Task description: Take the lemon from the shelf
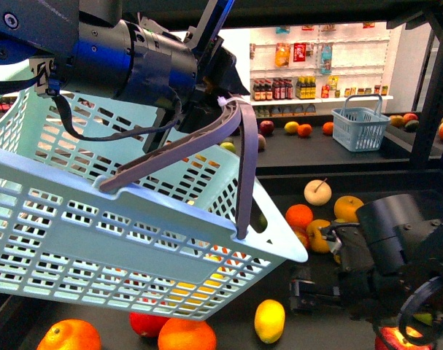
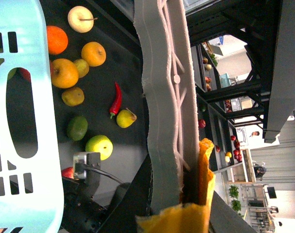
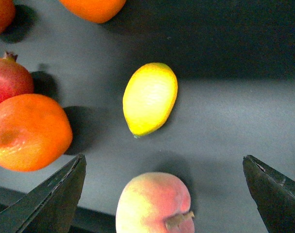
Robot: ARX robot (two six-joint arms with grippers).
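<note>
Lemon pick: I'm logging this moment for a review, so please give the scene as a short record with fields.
target: lemon, lying on the shelf deck
neighbours: orange, pomegranate, peach, none touching it
right end effector: open, holding nothing, lemon beyond its tips
left end effector: shut on the basket handle, basket tilted in the air
task state: lemon not yet grasped

Upper left in the front view, the glossy black left arm (image 1: 133,58) carried a blue sheen and a looped black cable (image 1: 104,136). Lower right, the rounded matte black right arm (image 1: 396,233); the right gripper (image 3: 163,156) had dark tapered fingers (image 3: 52,196).
</note>
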